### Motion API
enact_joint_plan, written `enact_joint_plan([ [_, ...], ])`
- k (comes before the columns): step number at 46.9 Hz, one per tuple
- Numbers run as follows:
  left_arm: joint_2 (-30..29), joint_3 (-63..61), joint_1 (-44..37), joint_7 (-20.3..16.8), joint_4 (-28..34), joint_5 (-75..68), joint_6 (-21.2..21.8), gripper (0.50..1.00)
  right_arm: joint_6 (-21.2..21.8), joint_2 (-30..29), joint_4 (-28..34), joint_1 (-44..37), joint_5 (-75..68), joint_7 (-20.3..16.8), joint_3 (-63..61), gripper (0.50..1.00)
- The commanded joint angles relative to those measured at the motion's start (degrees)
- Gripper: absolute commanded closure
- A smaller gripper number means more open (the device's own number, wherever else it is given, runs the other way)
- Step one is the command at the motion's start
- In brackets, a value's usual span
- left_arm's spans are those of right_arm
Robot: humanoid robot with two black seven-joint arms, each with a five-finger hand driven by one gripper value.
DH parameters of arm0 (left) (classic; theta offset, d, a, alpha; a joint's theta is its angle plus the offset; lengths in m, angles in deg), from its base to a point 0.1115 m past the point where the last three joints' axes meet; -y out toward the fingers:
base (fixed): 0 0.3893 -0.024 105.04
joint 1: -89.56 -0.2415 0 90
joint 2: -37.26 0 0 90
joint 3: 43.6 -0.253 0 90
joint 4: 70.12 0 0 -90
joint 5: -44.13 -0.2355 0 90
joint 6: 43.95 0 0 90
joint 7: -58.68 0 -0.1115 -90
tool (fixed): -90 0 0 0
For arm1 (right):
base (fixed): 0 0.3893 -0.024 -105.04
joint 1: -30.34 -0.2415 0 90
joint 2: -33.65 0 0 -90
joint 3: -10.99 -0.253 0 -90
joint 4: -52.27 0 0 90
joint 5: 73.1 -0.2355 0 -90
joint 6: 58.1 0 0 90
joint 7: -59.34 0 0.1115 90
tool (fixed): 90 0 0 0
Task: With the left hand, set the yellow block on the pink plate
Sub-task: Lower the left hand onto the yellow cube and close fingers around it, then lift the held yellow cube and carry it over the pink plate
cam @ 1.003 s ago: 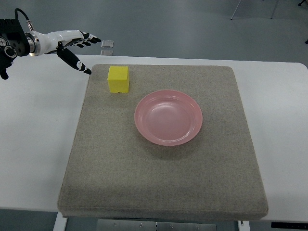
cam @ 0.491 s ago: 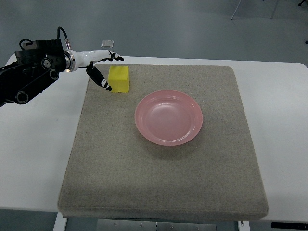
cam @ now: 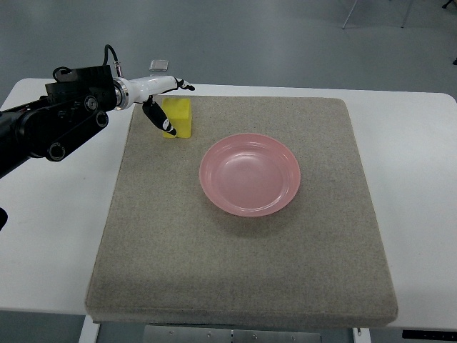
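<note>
bright, even light; seemingly sharp.

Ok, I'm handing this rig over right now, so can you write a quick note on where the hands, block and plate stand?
Left robot hand: open, fingers spread around the yellow block, thumb at its near-left side; no closed grasp visible.
Right robot hand: out of view.
Yellow block: on the grey mat, at its far-left corner, left of and behind the plate.
Pink plate: mid-mat, nothing on it.
Done: reach to the block.
Left: grasp, lift, carry right, set block on plate.
</note>
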Motion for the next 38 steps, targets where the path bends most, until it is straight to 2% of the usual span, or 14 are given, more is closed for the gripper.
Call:
enact_joint_plan([
  [1,0.13,-0.65,-0.02,-0.01,-0.01,-0.13,0.07,0.628,0.02,0.0,0.0,0.01,0.0,0.05,0.0,0.576],
  [5,0.48,-0.82,-0.02,-0.01,0.08,-0.13,0.07,0.677,-0.06,0.0,0.0,0.01,0.0,-0.04,0.0,0.576],
  [9,0.48,-0.82,-0.02,-0.01,0.08,-0.13,0.42,0.692,0.02,0.0,0.0,0.01,0.0,-0.04,0.0,0.576],
  [13,0.57,-0.82,-0.02,0.08,0.08,-0.22,0.42,0.761,0.02,0.0,0.0,0.01,0.0,0.04,0.0,0.576],
  [19,0.74,-0.82,0.07,0.08,0.08,-1.79,0.68,0.831,0.02,0.0,0.0,0.01,0.0,0.04,0.0,0.576],
  [27,1.01,-0.82,0.07,0.08,0.61,-2.5,2.44,0.885,0.02,0.0,0.0,0.01,0.0,-0.04,0.0,0.576],
  [32,0.74,-0.82,1.21,0.08,0.61,-2.41,2.44,0.949,0.02,0.0,0.0,0.01,0.0,0.04,0.0,0.576],
  [38,-0.31,-0.3,2.53,-0.01,-0.09,-1.62,1.83,0.986,0.02,0.0,0.0,0.01,0.0,0.04,0.0,0.576],
])
